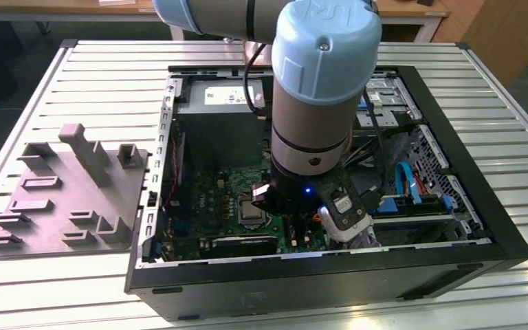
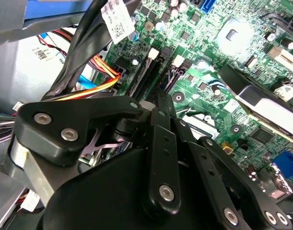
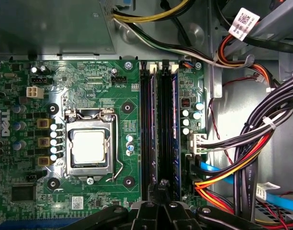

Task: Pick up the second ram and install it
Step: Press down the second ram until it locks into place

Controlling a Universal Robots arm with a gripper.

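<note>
Black angular tool [image 3: 162,191] over slotted green motherboard [image 3: 89,81]

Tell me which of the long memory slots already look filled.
The slot beside the row of capacitors, on the cable side: a bluish strip runs along it. The other white-latched slot, nearer the processor, looks filled too.

Pale slatted metal counter [image 1: 484,82] under even light. Behind it, wooden desk [image 1: 126,8], brown wooden cabinet panel [image 1: 498,31] at exterior view's right. Dark floor [image 1: 7,62] alongside.
</note>
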